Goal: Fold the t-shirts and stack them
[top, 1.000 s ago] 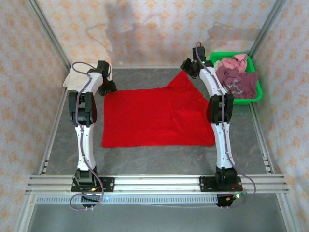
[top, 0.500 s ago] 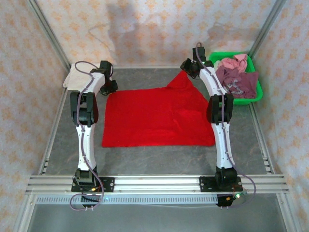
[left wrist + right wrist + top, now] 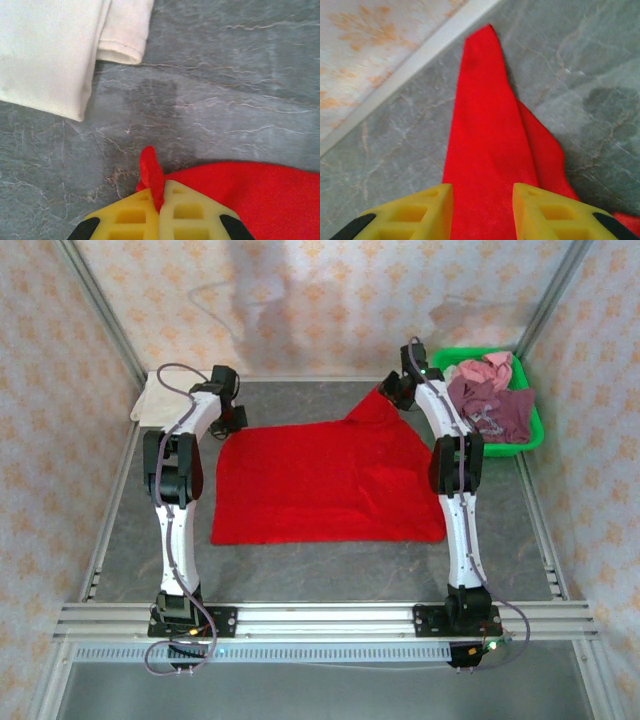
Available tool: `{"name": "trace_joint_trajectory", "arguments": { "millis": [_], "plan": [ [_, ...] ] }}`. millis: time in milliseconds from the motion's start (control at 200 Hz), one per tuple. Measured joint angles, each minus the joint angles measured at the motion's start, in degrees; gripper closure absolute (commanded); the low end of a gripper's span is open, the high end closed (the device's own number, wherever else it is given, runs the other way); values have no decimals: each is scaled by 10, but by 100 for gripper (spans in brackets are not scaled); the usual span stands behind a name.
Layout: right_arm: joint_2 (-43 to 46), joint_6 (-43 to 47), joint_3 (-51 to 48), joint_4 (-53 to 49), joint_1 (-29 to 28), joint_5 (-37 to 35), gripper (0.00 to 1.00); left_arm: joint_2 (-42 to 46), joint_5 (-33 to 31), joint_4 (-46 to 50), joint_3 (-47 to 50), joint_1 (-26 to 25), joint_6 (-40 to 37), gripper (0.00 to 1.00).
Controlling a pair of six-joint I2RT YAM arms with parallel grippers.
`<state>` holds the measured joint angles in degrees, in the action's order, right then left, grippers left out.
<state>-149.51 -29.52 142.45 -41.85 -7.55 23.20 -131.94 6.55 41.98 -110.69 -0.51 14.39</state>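
Cloth of plain bright red, a soft short-sleeved t-shirt (image 3: 320, 485), is spread nearly flat across the middle of the grey marbled table (image 3: 320, 570). Its near hem is laid roughly parallel to the table's near edge, and one sleeve is drawn out in a point towards the far right corner.

The far left corner of the red t-shirt is held by the left gripper (image 3: 230, 417). In the left wrist view its yellow fingers (image 3: 187, 210) are pressed together, and a small upright fold of red cloth is pinched between them, while the rest of the shirt is trailed off to the right over the table top.

The right gripper (image 3: 393, 390) is placed over the pointed sleeve near the table's far edge. In the right wrist view its two yellow fingers (image 3: 420, 210) are set apart, and the red sleeve is seen lying on the table in the gap between them; nothing is clasped. The tip of the sleeve is laid close to the pale metal rail (image 3: 415, 62) that runs along the far edge, below the patterned wall.

A folded cream-white cloth t-shirt (image 3: 155, 400) is laid at the table's far left corner, apart from the red one, with bare table seen between the two.

A green plastic basket (image 3: 520, 447) is set at the far right corner. A dull maroon t-shirt with pale print (image 3: 495, 412) is heaped in it, and a crumpled pink t-shirt (image 3: 495, 368) is piled at its far side.
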Motion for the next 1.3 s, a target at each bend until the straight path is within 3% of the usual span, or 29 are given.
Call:
{"name": "trace_joint_trajectory", "arguments": {
  "millis": [425,691,931,1036,1301],
  "plan": [
    [-28,2,-12,-15,0,8,65,7,-28,-11,7,-13,-10,100],
    [-32,-5,-12,-6,0,28,79,16,-28,-14,14,-18,-10,100],
    [-40,-20,-12,12,-1,39,99,28,-39,-14,14,-18,-10,100],
    [-40,-22,-14,22,-1,38,100,31,-45,-14,14,-18,-12,100],
    [53,-53,-155,84,-1,36,100,44,-72,-24,23,-18,-34,100]
  ]
}}
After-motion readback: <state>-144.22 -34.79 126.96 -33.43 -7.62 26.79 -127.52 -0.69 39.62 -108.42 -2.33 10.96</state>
